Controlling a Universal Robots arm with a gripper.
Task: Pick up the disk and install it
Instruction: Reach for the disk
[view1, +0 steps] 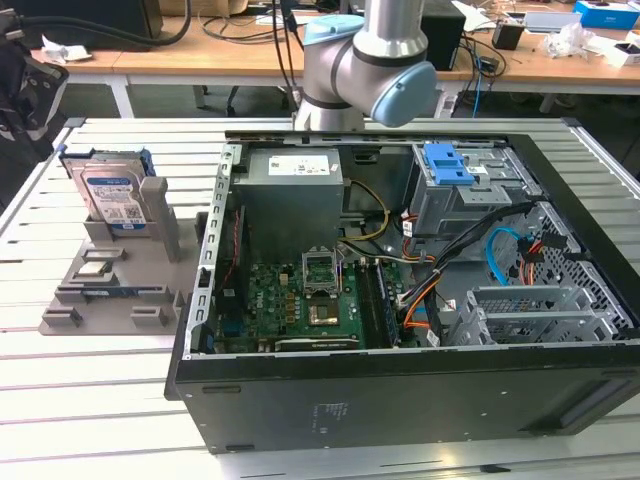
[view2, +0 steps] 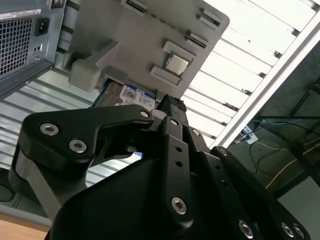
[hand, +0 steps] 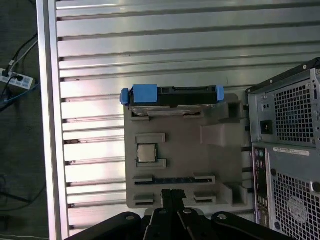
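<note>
The disk (view1: 113, 195) is a silver drive with a white-and-blue label in a blue bracket. It stands on edge in a grey holder (view1: 100, 290) on the table, at the exterior view's left. The first wrist view looks down on the disk's top edge (hand: 172, 95) and blue bracket ends. In the second wrist view part of the disk's label (view2: 137, 95) shows beyond the black linkage. My gripper (hand: 172, 195) hangs well above the holder (hand: 220, 165), apart from the disk, fingers together and holding nothing. The gripper's tips (view2: 170, 102) also appear in the second wrist view.
An open computer case (view1: 400, 390) lies beside the holder, with a drive cage topped by a blue latch (view1: 447, 165) and a grey power-supply box (view1: 290, 185). A processor chip (hand: 146, 153) and a memory stick (hand: 172, 181) also sit in the holder. The arm (view1: 370, 60) rises behind the case.
</note>
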